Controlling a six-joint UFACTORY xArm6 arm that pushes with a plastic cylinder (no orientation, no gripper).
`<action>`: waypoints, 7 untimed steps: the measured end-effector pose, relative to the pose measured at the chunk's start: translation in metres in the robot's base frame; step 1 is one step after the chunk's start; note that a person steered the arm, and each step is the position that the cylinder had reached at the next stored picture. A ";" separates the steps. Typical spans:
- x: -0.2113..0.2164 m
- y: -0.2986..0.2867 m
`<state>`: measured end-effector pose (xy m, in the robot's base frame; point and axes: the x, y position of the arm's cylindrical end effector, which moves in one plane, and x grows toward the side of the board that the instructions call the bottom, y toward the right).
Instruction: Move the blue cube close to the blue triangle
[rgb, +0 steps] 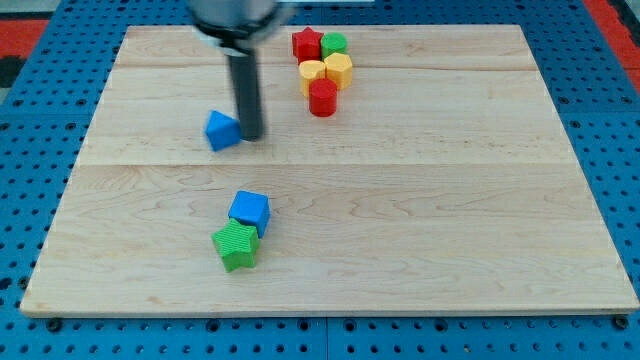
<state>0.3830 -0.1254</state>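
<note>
The blue cube (250, 211) lies on the wooden board at lower centre-left, touching a green block (236, 246) just below and to its left. The blue triangle (222, 130) lies higher up, left of centre. My tip (251, 136) ends the dark rod that comes down from the view's top. It is moving right beside the blue triangle's right side, well above the blue cube.
A cluster sits near the view's top centre: a red star (307, 43), a green block (334, 44), a yellow heart-like block (313, 73), a yellow block (339, 69) and a red cylinder (322, 98). The wooden board (450, 200) lies on a blue pegboard.
</note>
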 end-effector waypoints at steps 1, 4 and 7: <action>-0.029 -0.088; 0.087 0.113; 0.141 0.094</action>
<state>0.5238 -0.0315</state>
